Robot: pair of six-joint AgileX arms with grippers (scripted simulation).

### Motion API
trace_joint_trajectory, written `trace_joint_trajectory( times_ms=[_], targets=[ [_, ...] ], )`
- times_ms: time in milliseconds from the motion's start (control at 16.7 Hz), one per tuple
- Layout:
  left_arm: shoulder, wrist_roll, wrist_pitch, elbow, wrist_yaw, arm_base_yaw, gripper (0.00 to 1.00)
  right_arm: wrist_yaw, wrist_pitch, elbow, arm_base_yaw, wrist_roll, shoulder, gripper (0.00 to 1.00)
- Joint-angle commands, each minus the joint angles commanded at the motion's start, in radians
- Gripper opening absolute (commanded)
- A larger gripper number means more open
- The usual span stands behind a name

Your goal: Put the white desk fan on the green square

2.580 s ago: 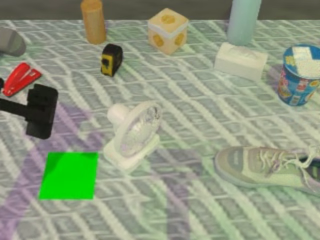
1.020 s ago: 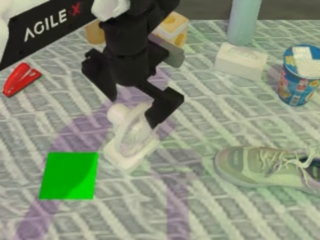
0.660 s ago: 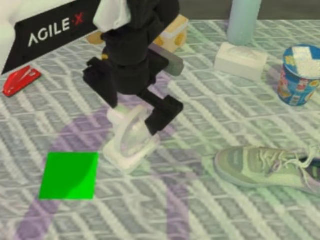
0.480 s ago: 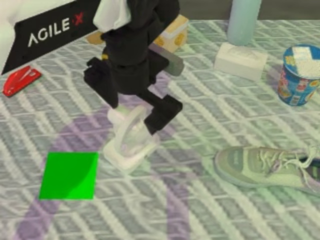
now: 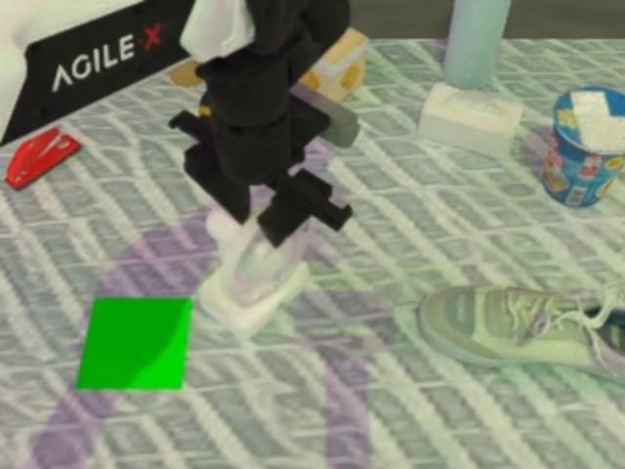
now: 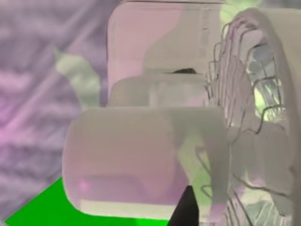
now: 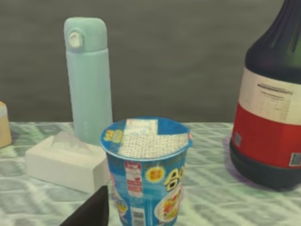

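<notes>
The white desk fan (image 5: 250, 293) stands on its flat base at the table's middle left, its wire-grille head tilted toward the right. My left gripper (image 5: 269, 207) comes down on it from above and is shut on the fan's head, one black finger on each side. In the left wrist view the fan's motor back (image 6: 131, 155) fills the picture, with one dark fingertip (image 6: 186, 209) against it. The green square (image 5: 135, 342) lies flat just left of the fan's base, a small gap apart, and nothing is on it. Only a dark edge of my parked right gripper (image 7: 89, 212) shows.
A grey shoe (image 5: 518, 327) lies to the right of the fan. At the back right are a white tissue box (image 5: 471, 117), a pale blue flask (image 5: 476, 39) and a noodle cup (image 5: 586, 147). A red stapler (image 5: 39, 156) is at the left edge, and a dark bottle (image 7: 273, 117) stands beside the cup.
The left arm swung in from the left edge over the fan, came down, and its fingers drew together on the fan's head. The fan's base has shifted slightly left.
</notes>
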Motion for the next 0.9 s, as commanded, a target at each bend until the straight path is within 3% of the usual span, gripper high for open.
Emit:
trace_joint_trajectory(
  times_ms=[180,240,900],
  targets=[
    [0.000,0.000,0.000,0.000,0.000,0.000,0.02,0.000,0.000,0.000,0.000,0.000,0.000,1.00],
    [0.000,0.000,0.000,0.000,0.000,0.000,0.00,0.000,0.000,0.000,0.000,0.000,0.000,1.00],
    [0.000,0.000,-0.042,0.043,0.002,0.003,0.00,0.000,0.000,0.000,0.000,0.000,0.000,1.00]
  ],
)
